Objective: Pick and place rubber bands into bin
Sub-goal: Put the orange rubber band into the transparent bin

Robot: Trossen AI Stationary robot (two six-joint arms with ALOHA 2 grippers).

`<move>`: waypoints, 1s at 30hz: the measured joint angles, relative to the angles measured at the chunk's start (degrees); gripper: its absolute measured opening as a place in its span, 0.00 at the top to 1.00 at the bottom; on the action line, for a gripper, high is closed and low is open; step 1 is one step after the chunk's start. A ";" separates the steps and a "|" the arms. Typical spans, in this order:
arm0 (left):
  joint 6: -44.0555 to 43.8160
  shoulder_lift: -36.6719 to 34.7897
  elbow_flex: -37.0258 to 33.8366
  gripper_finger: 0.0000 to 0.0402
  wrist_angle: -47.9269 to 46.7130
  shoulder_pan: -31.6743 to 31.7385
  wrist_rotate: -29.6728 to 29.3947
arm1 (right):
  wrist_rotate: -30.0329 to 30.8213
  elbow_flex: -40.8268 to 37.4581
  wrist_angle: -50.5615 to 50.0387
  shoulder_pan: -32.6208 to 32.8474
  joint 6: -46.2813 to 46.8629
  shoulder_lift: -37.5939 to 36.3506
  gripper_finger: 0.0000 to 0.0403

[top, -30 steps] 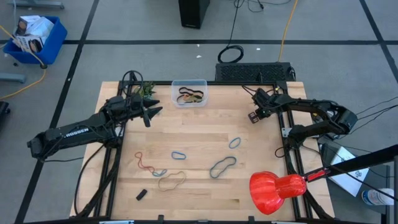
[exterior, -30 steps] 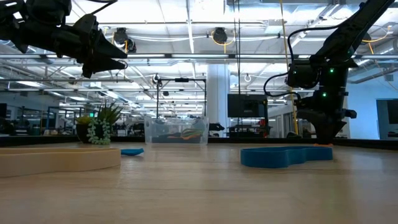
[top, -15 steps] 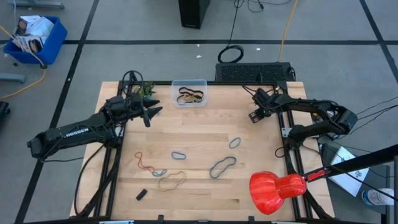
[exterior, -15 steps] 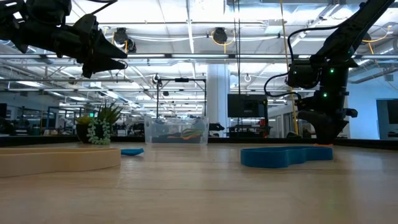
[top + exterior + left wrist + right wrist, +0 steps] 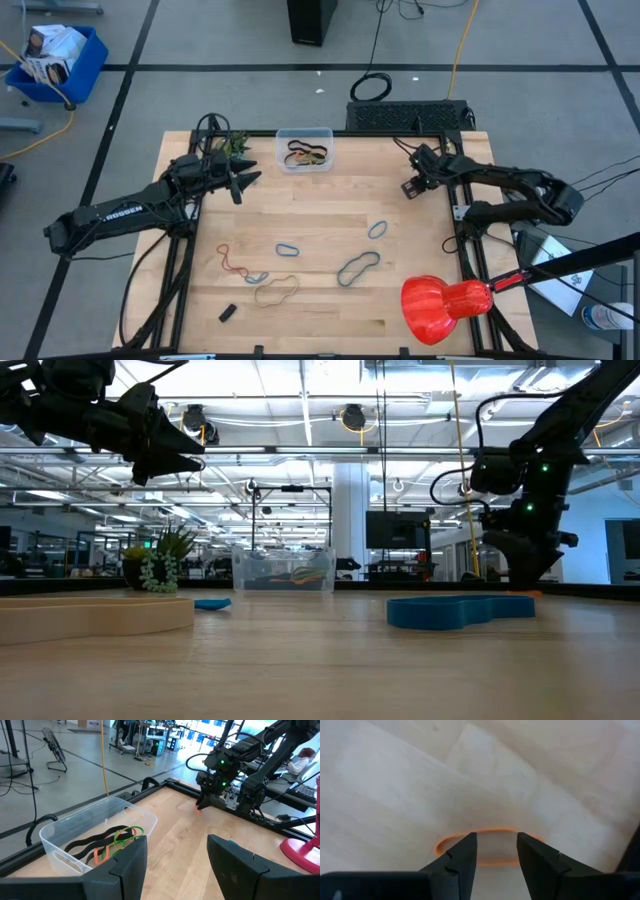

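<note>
The clear bin [image 5: 305,150] stands at the table's far edge with black, orange and green rubber bands in it; it also shows in the left wrist view [image 5: 95,840]. My left gripper [image 5: 250,178] is open and empty, raised left of the bin. My right gripper [image 5: 409,189] is open, low at the table near its right edge, its fingers pointing down over an orange rubber band [image 5: 490,847] that lies flat on the wood. Blue [image 5: 378,229], grey [image 5: 358,267], red [image 5: 232,260] and tan [image 5: 275,290] bands lie on the near half of the table. My right gripper's open fingers [image 5: 467,850] stand over the orange band's middle, across its length, coming from above. I cannot tell whether they touch it. The band lies flat on the table, its near long side [image 5: 495,863] showing between the fingers.
A small black block [image 5: 227,313] lies near the front left. A red lamp-like object [image 5: 445,305] stands at the front right. A small plant [image 5: 232,147] stands left of the bin. A metal frame rail runs close by the right gripper.
My right arm has shifted a little toward the table's right edge, its gripper staying low at the table over the orange band. The bands lie as before.
</note>
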 joint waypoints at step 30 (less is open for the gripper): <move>0.25 0.01 0.01 0.47 -0.02 0.01 0.00 | 3.30 0.17 -1.66 -0.02 -5.98 -0.44 0.37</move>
